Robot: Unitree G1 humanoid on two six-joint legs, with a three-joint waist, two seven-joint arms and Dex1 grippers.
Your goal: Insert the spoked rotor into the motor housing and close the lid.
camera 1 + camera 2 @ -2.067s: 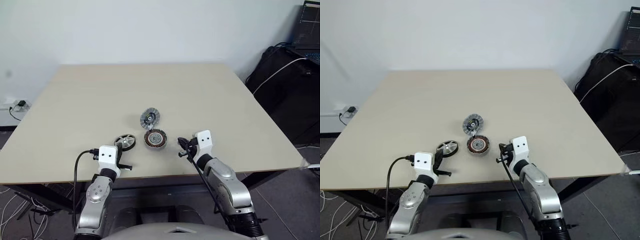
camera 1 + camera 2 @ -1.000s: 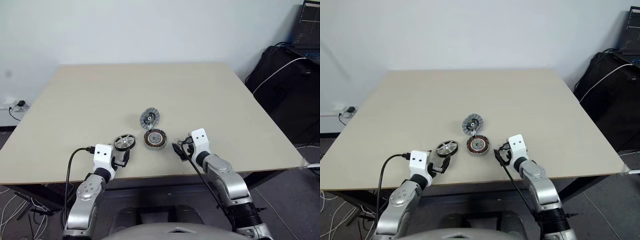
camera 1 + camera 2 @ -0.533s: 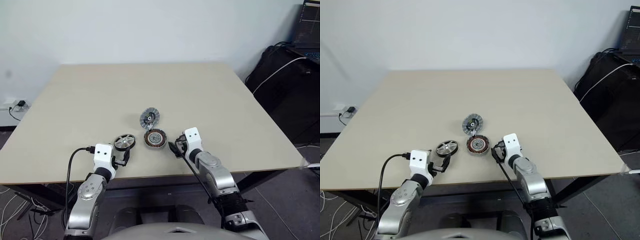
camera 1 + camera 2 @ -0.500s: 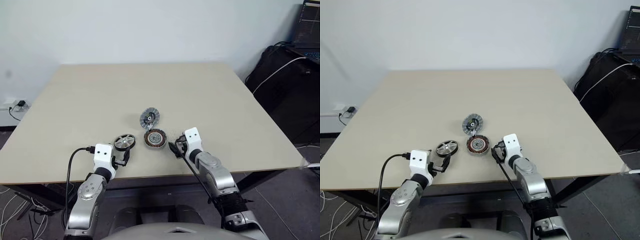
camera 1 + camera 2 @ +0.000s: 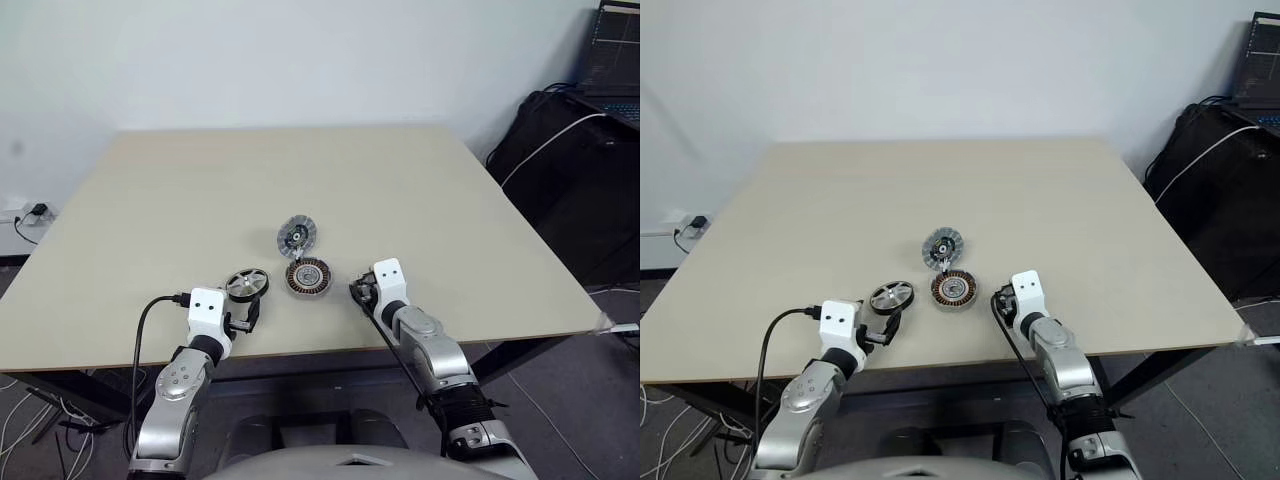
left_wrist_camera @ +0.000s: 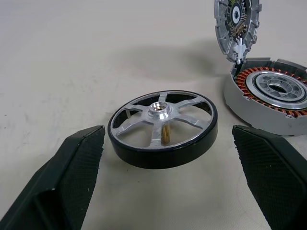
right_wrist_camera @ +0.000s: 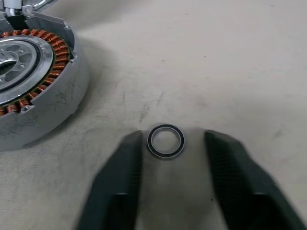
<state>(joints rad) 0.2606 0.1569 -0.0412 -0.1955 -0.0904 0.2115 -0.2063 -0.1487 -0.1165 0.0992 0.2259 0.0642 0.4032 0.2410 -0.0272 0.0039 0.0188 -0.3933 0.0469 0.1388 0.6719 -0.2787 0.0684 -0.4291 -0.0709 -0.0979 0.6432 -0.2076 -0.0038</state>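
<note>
Both arms reached fwd low over the near edge of the table [image 5: 150, 190]. The left gripper [image 5: 249, 314] pointed fwd & slightly down, just short of the spoked rotor [image 5: 247, 283]; fingers [image 6: 72, 163] stood wide apart, holding nothing, one on each side of the rotor w/o touching it in the left wrist view. The right gripper [image 5: 358, 293] angled down more steeply, tips at the tabletop just to the right of the motor housing [image 5: 309, 275]. In the right wrist view its fingers [image 7: 122, 163] were partway in, narrow gap, w/ a small metal ring [image 7: 165, 141] lying flat between the tips; whether the pads touched the ring cannot be told.

The rotor lay flat on the table, dark rim outside, silver spokes & hub [image 6: 159, 109] facing up, axis vertical, a brass-coloured shaft end visible under the hub. It sat near the front edge, left of the housing & apart from it.

The housing sat flat, open side up, copper windings round a silver-ringed centre, axis vertical.

The lid [image 5: 297, 236] stood tilted up nearly on edge at the housing's far side, its lower rim against the housing rim, ribbed face w/ dark centre turned toward the robot.
</note>
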